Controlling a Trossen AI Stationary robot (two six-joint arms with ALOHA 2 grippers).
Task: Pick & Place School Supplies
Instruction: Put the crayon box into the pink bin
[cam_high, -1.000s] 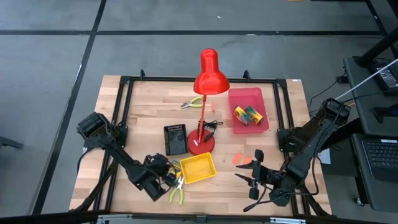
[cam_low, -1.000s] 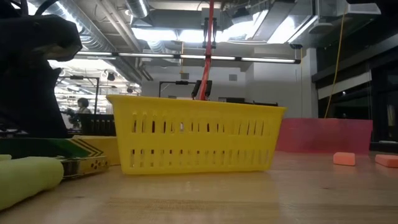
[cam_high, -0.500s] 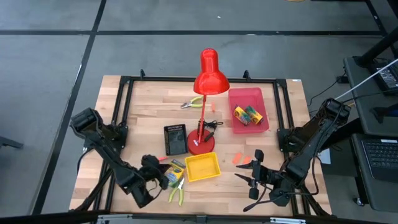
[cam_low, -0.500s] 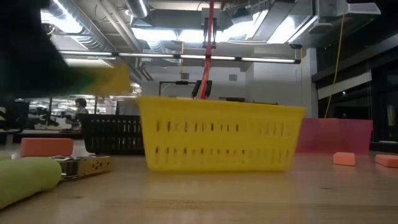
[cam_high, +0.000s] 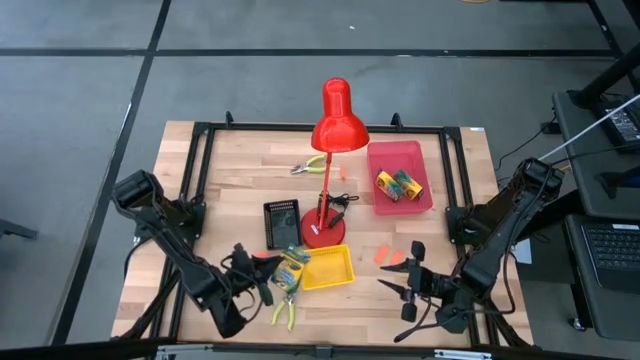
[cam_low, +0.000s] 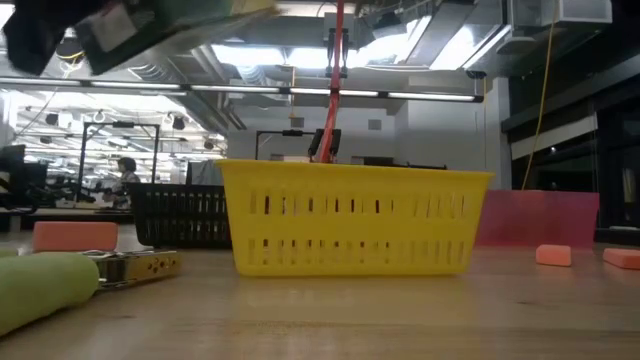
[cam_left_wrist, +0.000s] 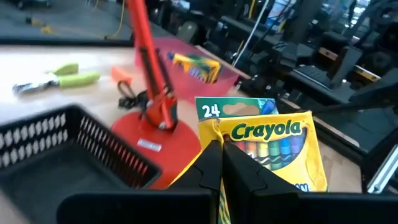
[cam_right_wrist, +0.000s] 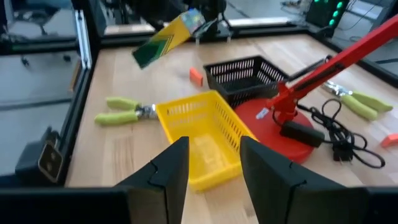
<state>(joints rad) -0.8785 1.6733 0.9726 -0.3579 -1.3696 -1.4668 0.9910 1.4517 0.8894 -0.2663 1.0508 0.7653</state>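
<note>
Since a moment ago the left gripper (cam_high: 268, 278), clamping a Crayola box (cam_high: 291, 266), is lifting it beside the yellow basket (cam_high: 345, 272); pliers (cam_high: 285, 306) and orange pieces (cam_high: 385, 255) are awaiting pickup; right gripper (cam_high: 402, 297) is idling apart.

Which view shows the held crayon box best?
Left wrist view: crayon box right of centre, label readable, pinched by the left end effector. High view shows it small; right wrist, far and tilted; low, a blurred edge.
</note>
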